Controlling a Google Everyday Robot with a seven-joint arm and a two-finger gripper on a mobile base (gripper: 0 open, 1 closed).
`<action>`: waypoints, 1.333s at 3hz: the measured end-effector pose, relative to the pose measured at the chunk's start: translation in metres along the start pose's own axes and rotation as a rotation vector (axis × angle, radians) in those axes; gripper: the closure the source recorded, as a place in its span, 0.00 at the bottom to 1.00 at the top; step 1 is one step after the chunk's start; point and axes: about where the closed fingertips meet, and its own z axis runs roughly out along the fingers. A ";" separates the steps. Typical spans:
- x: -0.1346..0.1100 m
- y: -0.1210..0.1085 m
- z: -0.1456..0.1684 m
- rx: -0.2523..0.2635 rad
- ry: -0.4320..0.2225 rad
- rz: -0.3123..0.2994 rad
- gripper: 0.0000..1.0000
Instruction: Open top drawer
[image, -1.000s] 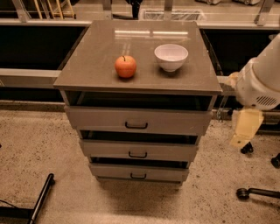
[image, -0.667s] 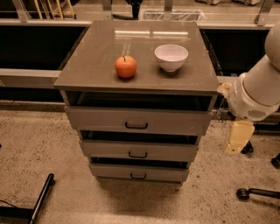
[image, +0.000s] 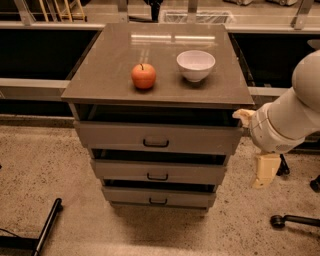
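Note:
The top drawer (image: 200, 140) is the widest grey front of three, just under the cabinet top, with a small dark bar handle (image: 156, 143) at its centre. A dark gap shows above its front. My gripper (image: 264, 171) hangs at the right of the cabinet, beyond its right edge and at about the height of the middle drawer (image: 120, 171), apart from the handle. The white arm (image: 290, 117) reaches in from the right edge of the view.
A red apple (image: 143, 76) and a white bowl (image: 195, 65) stand on the brown cabinet top (image: 105, 85). The bottom drawer (image: 125, 196) sits below. A dark bar (image: 47, 227) lies on the floor at left, and chair-base legs (image: 295, 219) at right.
My arm has come down and a little to the left, bringing the gripper lower beside the cabinet's right side. The drawers, apple and bowl have not moved.

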 end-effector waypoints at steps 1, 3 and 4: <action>0.000 0.000 0.000 0.000 0.000 0.000 0.00; 0.016 -0.034 0.066 0.034 0.149 -0.131 0.00; 0.031 -0.054 0.099 0.024 0.210 -0.145 0.00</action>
